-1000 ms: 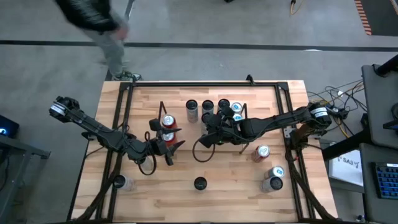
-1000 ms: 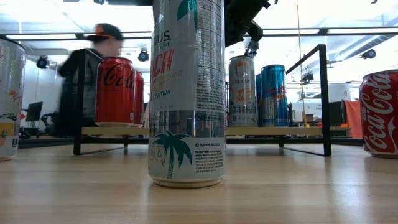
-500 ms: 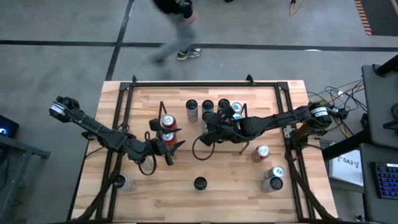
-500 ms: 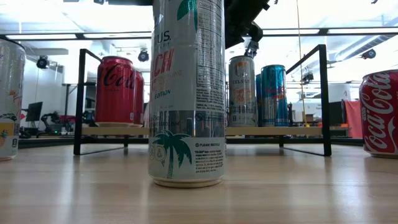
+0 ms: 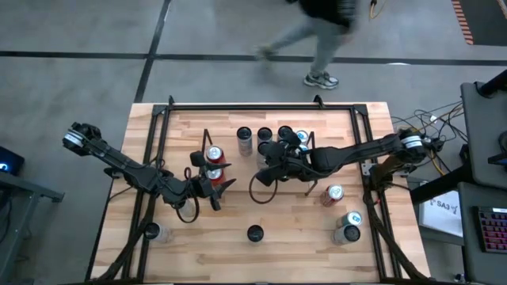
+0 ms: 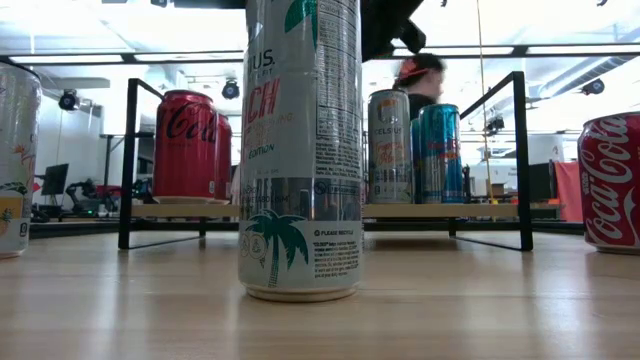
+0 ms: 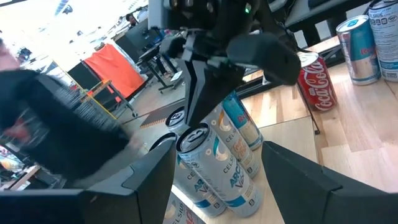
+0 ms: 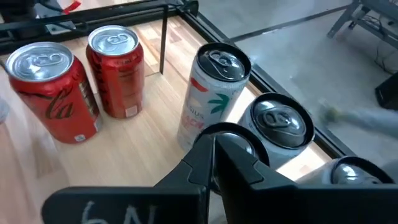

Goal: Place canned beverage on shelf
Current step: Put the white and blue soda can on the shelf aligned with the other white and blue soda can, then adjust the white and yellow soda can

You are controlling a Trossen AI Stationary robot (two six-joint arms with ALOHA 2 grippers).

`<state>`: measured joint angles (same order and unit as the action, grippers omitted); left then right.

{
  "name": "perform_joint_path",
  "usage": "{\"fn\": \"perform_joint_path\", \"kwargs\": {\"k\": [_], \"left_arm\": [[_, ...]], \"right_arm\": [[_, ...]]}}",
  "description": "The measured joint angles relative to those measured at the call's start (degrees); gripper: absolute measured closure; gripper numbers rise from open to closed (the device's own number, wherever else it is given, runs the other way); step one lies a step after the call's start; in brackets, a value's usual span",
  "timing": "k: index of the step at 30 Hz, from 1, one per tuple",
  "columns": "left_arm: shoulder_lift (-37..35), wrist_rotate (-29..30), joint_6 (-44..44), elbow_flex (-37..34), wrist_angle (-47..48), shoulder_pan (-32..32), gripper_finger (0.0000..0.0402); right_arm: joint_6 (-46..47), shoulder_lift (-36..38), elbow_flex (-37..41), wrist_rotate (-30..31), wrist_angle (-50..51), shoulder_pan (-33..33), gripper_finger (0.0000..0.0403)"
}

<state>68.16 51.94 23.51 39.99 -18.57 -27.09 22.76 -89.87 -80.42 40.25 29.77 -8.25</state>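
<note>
Jaws of the right gripper look closed together in its wrist view, nothing seen between them. They hang over the shelf on the desk, just above a silver can standing among the cans at the shelf's right end. This can seems already placed, so the next move is likely lifting clear without tipping it. Jaws of the left gripper are about half open and empty, just in front of the shelf's left end.
</note>
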Motion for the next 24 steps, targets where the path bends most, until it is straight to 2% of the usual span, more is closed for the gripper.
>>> {"fn": "perform_joint_path", "kwargs": {"k": [12, 24], "left_arm": [[0.0, 0.0, 0.0, 0.0, 0.0, 0.0, 0.0178], [0.0, 0.0, 0.0, 0.0, 0.0, 0.0, 0.0178]], "right_arm": [[10.8, 2.1, -2.8, 0.2, 16.9, 1.7, 0.0390], [11.7, 2.0, -2.8, -5.2, 19.6, 1.7, 0.0390]]}}
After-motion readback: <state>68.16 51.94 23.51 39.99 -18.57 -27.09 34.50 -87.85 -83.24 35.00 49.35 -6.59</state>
